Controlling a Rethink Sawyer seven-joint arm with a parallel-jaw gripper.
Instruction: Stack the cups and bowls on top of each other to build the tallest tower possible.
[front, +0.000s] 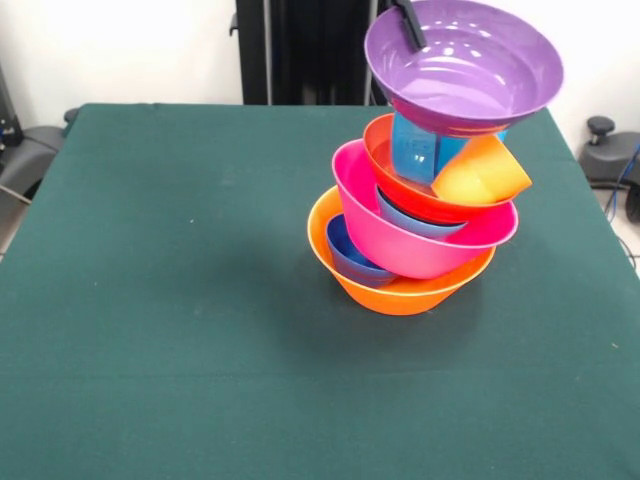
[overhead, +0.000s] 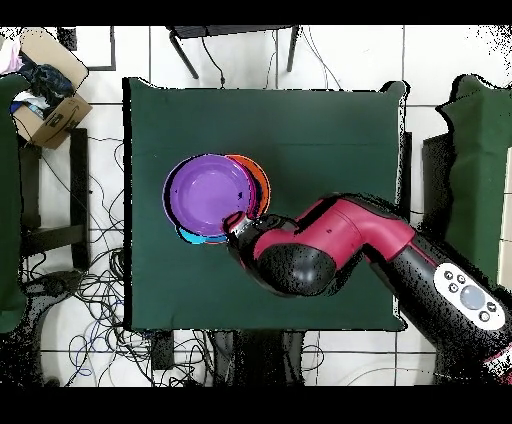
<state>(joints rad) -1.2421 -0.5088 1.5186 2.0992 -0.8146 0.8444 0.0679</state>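
The tower stands right of the table's middle and leans right. Its base is the large orange bowl (front: 400, 293), holding the small dark blue bowl (front: 350, 255). Above come the large pink bowl (front: 405, 240), the shallow light blue bowl (front: 420, 222) and the red-orange bowl (front: 395, 180). In that bowl a light blue cup (front: 413, 150) and a tilted orange cup (front: 482, 174) sit below the wide purple bowl (front: 470, 70) (overhead: 207, 193). My gripper (front: 411, 35) (overhead: 237, 222) grips the purple bowl's far rim, one black finger inside it. The yellow cup and the teal bowl are hidden.
The green table (front: 160, 300) (overhead: 330, 140) stretches wide to the tower's left in the front view. My red arm (overhead: 340, 245) reaches over the table's right edge in the overhead view. A cardboard box (overhead: 50, 112) and cables lie on the floor beside the table.
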